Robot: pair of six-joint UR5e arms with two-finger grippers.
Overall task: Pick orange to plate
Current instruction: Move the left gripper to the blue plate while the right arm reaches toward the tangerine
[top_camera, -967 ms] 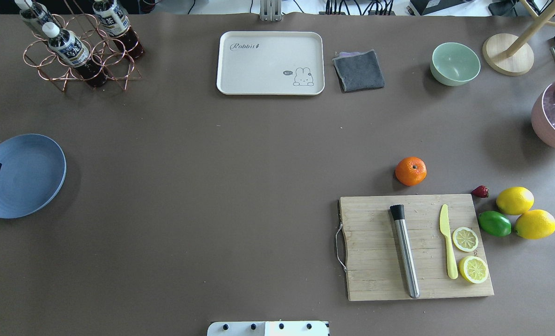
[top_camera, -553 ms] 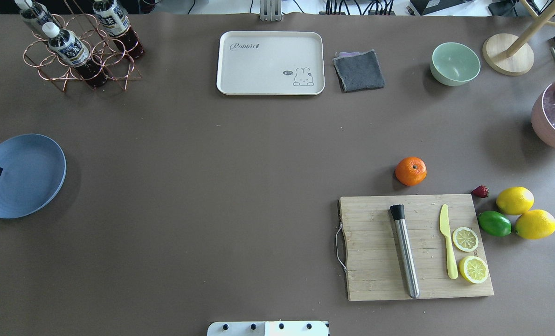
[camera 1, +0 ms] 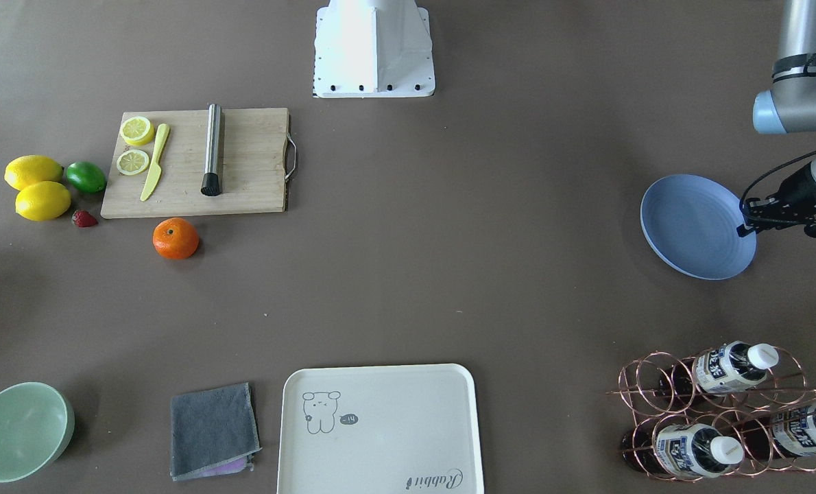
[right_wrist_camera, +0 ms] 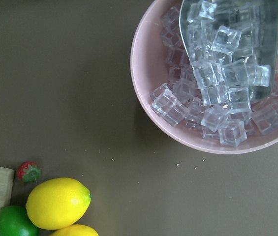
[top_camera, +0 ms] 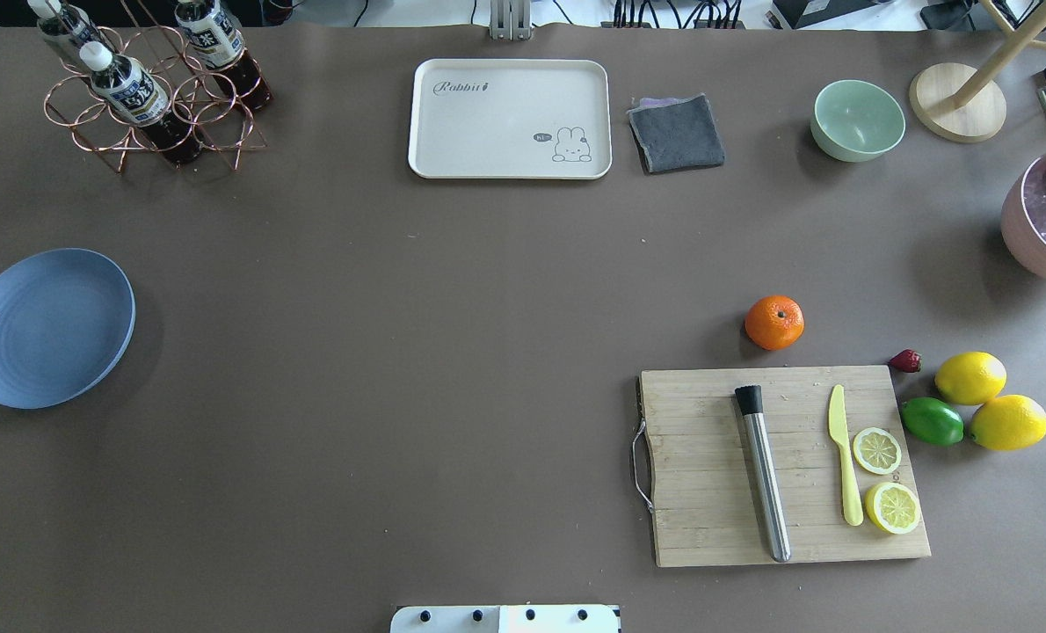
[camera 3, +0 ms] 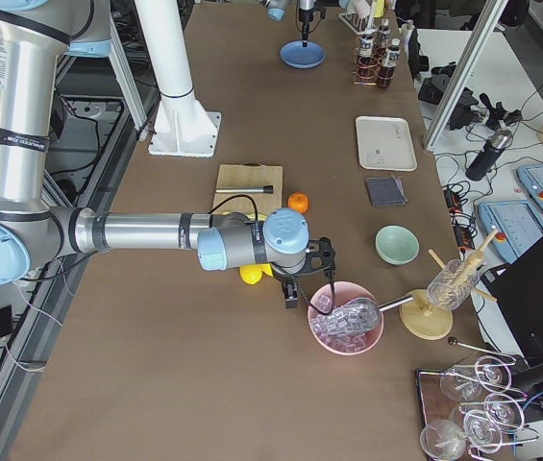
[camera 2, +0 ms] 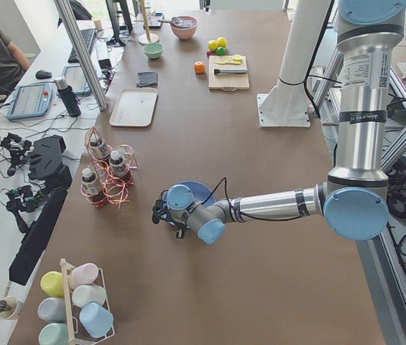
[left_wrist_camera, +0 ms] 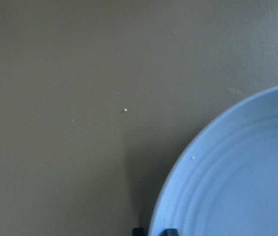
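Observation:
The orange rests on the table just beyond the cutting board, with no gripper near it. It also shows as an orange in the front-facing view. The blue plate lies at the table's far left. My left gripper is at its outer rim. In the left wrist view the dark fingertips straddle the rim of the plate, shut on it. My right gripper hangs by the pink ice bowl; it is wide open.
A wooden cutting board carries a steel muddler, a yellow knife and two lemon slices. Two lemons, a lime and a strawberry lie right of it. The pink ice bowl, a cream tray, a green bowl and a bottle rack line the edges.
The plate has slid a little to the right, toward the table's middle, with the left gripper on its rim. The orange has not moved.

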